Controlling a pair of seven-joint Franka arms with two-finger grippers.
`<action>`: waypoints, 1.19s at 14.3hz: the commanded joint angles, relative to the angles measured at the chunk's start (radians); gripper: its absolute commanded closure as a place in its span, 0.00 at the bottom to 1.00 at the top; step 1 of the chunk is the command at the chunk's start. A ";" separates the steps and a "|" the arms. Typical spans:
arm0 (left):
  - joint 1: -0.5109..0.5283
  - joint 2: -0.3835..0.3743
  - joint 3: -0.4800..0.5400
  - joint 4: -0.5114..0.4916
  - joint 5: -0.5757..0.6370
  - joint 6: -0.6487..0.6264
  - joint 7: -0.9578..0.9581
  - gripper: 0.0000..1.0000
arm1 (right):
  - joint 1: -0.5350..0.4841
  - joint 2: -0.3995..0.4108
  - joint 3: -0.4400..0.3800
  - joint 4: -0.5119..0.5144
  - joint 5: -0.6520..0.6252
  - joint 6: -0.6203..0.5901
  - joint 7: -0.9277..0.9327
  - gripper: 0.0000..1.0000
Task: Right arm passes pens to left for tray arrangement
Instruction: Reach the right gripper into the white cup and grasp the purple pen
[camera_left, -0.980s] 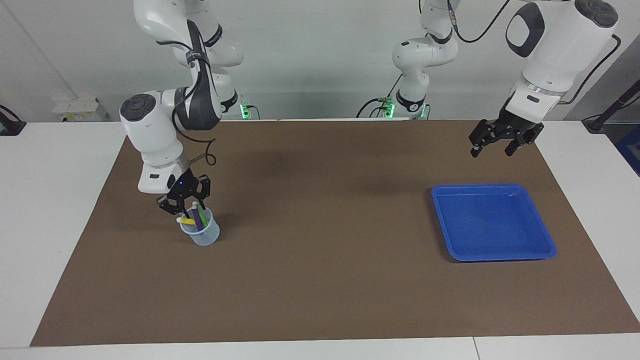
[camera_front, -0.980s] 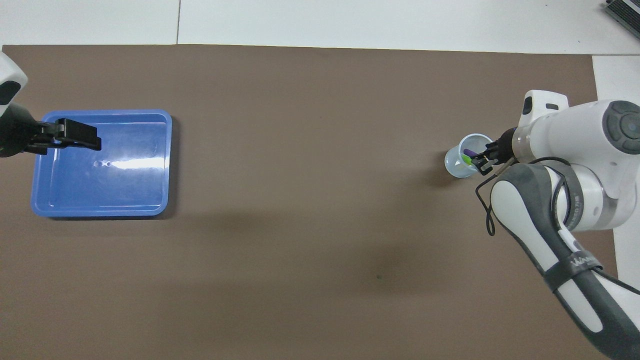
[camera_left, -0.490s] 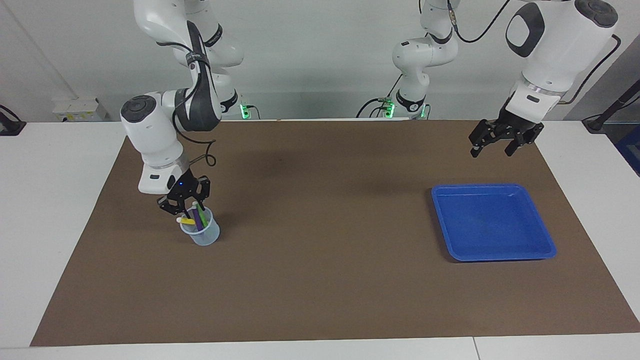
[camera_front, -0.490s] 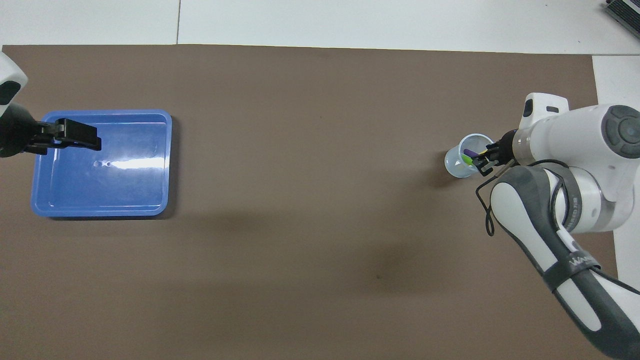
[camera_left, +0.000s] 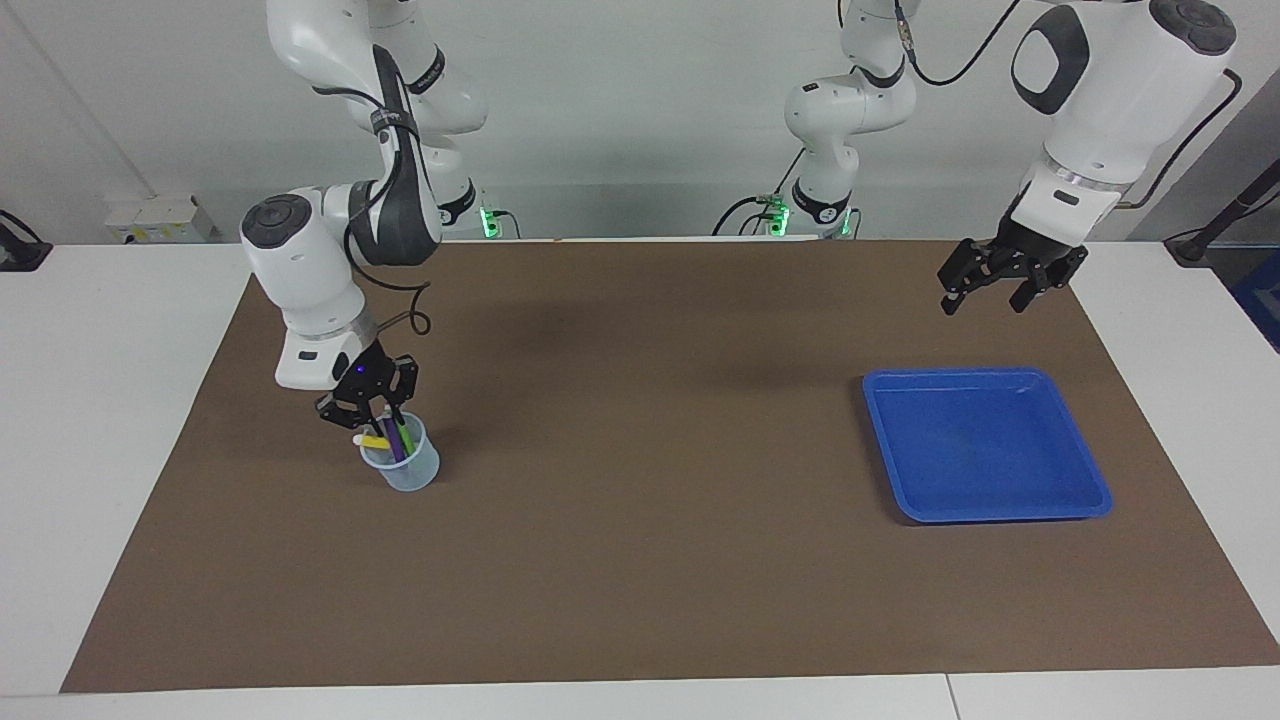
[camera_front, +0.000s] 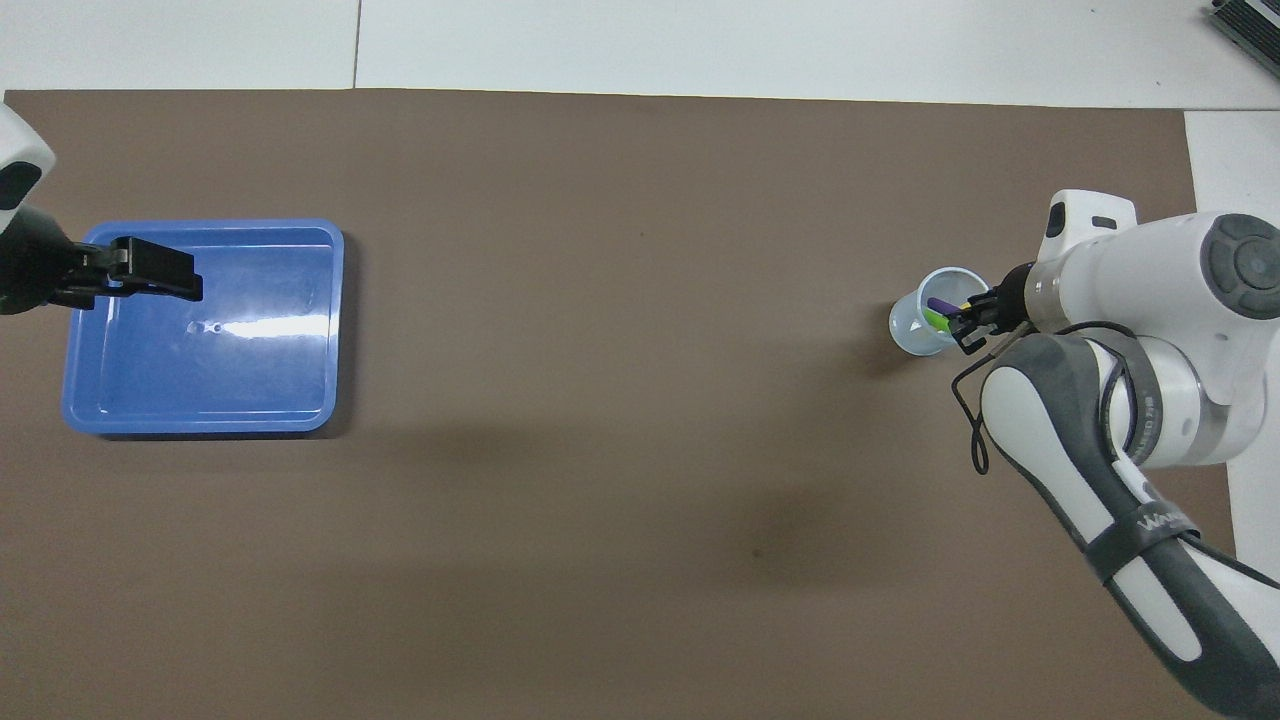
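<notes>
The right gripper (camera_left: 368, 408) is down at the mouth of the small clear cup (camera_left: 402, 467), which stands on the brown mat (camera_left: 640, 580) toward the right arm's end of the table. All three pens are in the cup: the purple pen (camera_left: 391, 437) and the green pen (camera_left: 403, 433) lean upright together, and the yellow pen (camera_left: 373, 441) tips out over the rim.

Over the last second the right arm has shifted only slightly, but its fingers have drawn closer together around the pen tops — they look mid-close, not yet settled. Whether they have actually caught a pen, and which one, I cannot tell (the fingertips sit among the purple and green tops, and the overhead view hides the contact under the wrist).

The left gripper (camera_left: 995, 281) has not moved: it waits with its fingers spread wide and empty, raised over the blue tray (camera_left: 1090, 480). The tray holds nothing.

So the task is at its very start — the first pick is under way. If the grip takes, the likely next move is a straight lift clear of the cup before carrying the pen toward the left arm; a slanted pull could tip the light cup.
</notes>
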 joint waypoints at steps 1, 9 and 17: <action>0.002 -0.021 0.000 -0.014 0.000 -0.006 -0.004 0.00 | -0.015 -0.003 0.010 -0.014 0.005 0.018 -0.022 0.88; 0.002 -0.021 0.000 -0.014 0.000 -0.006 -0.004 0.00 | -0.014 -0.001 0.010 0.000 0.005 0.001 -0.046 1.00; 0.002 -0.021 0.000 -0.014 0.001 -0.009 0.001 0.00 | 0.047 -0.020 0.023 0.149 -0.003 -0.141 -0.068 1.00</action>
